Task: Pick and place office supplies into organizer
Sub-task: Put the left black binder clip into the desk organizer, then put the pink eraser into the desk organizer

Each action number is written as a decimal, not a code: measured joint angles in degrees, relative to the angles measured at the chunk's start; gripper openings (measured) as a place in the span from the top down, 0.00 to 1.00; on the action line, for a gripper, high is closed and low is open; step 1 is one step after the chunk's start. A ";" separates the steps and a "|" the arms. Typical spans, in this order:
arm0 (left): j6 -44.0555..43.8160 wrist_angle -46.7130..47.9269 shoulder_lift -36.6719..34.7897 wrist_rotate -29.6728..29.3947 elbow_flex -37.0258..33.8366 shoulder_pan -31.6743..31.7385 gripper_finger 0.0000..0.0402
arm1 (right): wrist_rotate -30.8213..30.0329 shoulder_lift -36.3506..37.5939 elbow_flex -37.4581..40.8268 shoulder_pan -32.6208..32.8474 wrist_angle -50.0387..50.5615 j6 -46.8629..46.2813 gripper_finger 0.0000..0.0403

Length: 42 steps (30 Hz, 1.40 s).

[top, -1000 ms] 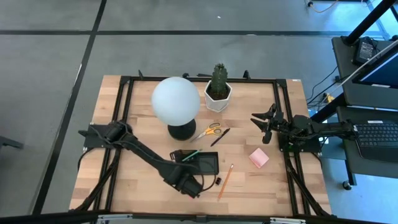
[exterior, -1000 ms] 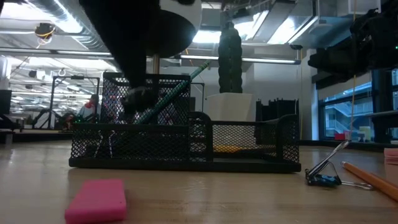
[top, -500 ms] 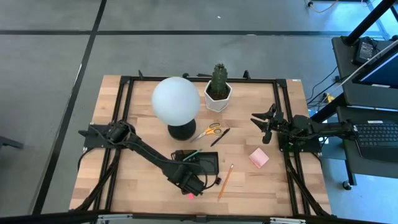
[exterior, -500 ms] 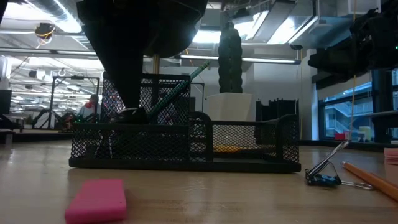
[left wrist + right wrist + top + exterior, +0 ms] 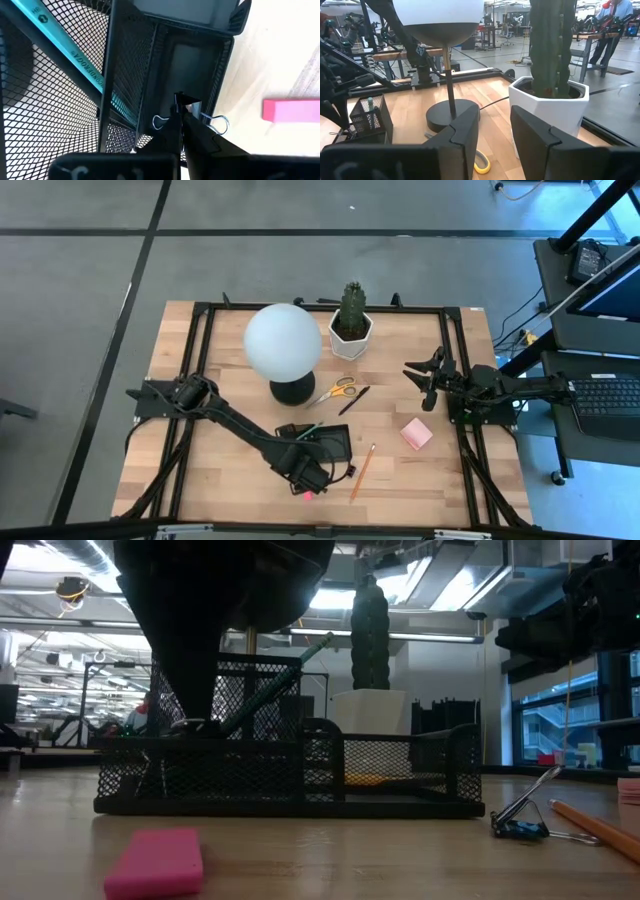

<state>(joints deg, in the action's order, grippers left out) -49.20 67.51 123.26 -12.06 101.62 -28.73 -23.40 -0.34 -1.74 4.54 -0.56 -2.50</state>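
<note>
- The left gripper point(image 5: 181, 112) is down over the near left end of the organizer point(image 5: 335, 442), fingers pressed together on a binder clip point(image 5: 192, 112) whose wire loops stick out on both sides.
- In the left wrist view the clip hangs just over the organizer's mesh wall, with a green pencil point(image 5: 65, 47) leaning inside the taller cup section.
- The low view shows that pencil point(image 5: 285, 675) slanting up out of the mesh cup, and the left arm's dark bulk covering the organizer's point(image 5: 400, 775) left end.
- A pink eraser point(image 5: 155, 862) lies on the table point(image 5: 200, 480) in front of the organizer, apart from it.
- Another binder clip point(image 5: 522, 820) sits on the wood to the organizer's right, beside an orange pencil point(image 5: 361, 471).
- Scissors point(image 5: 336, 390) and a black pen point(image 5: 354, 400) lie near the lamp point(image 5: 283, 345) base; a pink sticky pad point(image 5: 416, 434) lies farther right.
- The right gripper point(image 5: 422, 383) waits at the table's right side, fingers parted and gripping nothing, facing the cactus point(image 5: 555, 47).
</note>
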 joint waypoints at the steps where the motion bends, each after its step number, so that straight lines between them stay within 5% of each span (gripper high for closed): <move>1: -0.01 -0.01 0.00 -0.02 0.00 0.00 0.99 | 0.02 -0.02 0.00 0.00 0.00 0.02 0.71; 11: 0.38 -0.04 0.00 -0.76 0.00 0.02 0.97 | 0.00 -0.02 0.02 -0.02 0.00 0.00 0.71; 27: 7.99 0.11 0.00 -0.89 0.00 0.02 0.80 | 0.02 -0.02 0.00 -0.02 0.00 0.00 0.71; 42: 10.64 4.08 -1.12 -0.62 0.00 0.35 0.80 | 0.02 -0.02 0.00 -0.02 0.01 0.00 0.71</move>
<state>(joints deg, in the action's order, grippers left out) -38.56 71.59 122.15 -12.68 101.62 -28.38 -23.38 -0.36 -1.74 4.51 -0.55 -2.50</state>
